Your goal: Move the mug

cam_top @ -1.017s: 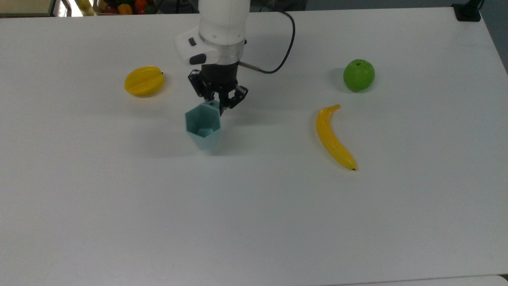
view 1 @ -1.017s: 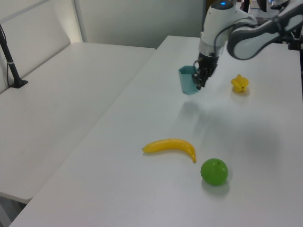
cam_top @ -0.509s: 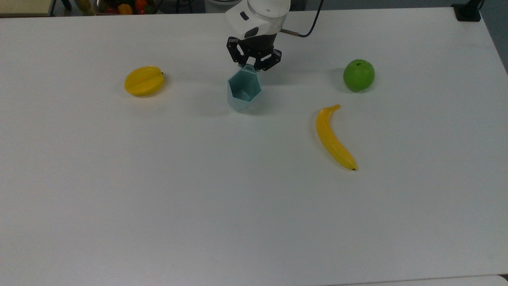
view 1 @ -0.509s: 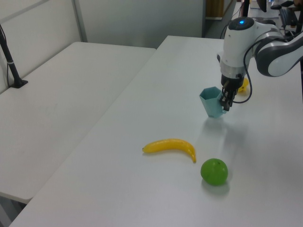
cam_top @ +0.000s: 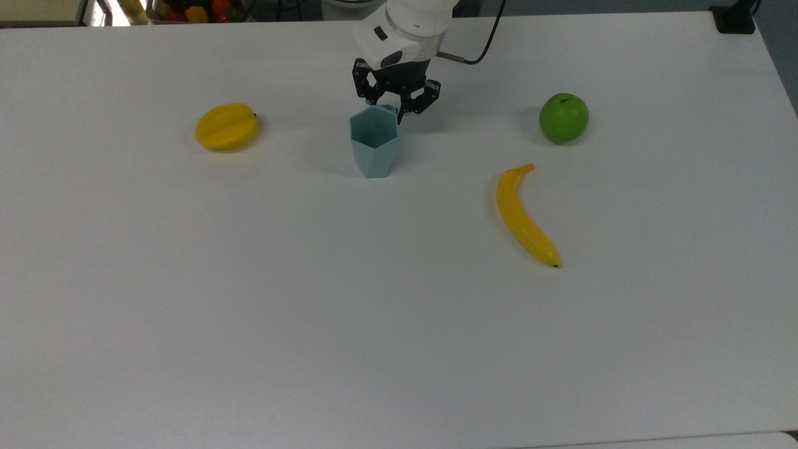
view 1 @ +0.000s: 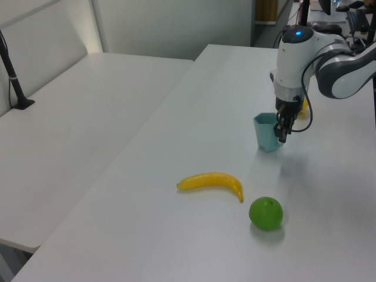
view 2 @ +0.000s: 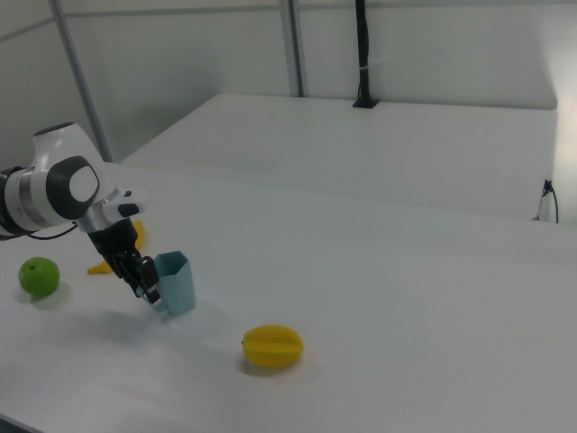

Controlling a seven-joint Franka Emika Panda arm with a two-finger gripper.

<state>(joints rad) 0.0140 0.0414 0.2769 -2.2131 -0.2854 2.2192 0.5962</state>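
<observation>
Mug [cam_top: 373, 142] first: I see it standing upright on the white table [cam_top: 249, 312], its hexagonal mouth facing up, toward the far side of the tabletop in the top view and roughly midway across it. The gripper [cam_top: 395, 107] hangs at the mug's far rim, where the small handle sits, with the black fingers [cam_top: 408, 106] straddling that spot; from my screens I cannot tell whether they are pinching the handle or have let it go. In the left view the gripper [view 1: 282, 130] sits against the mug's [view 1: 267, 131] right side, and in the right view the gripper [view 2: 147, 281] is pressed up to the left side of the mug [view 2: 175, 282]. Around it, the yellow starfruit [cam_top: 226, 126] lies well apart on the top view's left, at about the same depth as the mug. On the top view's right the green apple [cam_top: 563, 118] rests well apart from the mug, and the banana [cam_top: 522, 218] lies nearer to me than the apple, curving from a tip near the apple toward the near right. Between the mug and each of these fruits I see bare tabletop. A black cable [cam_top: 483, 47] runs off the arm's wrist [cam_top: 405, 28] toward the far edge. At the far left corner in the top view some coloured fruit [cam_top: 199, 10] sits beyond the table's edge.
</observation>
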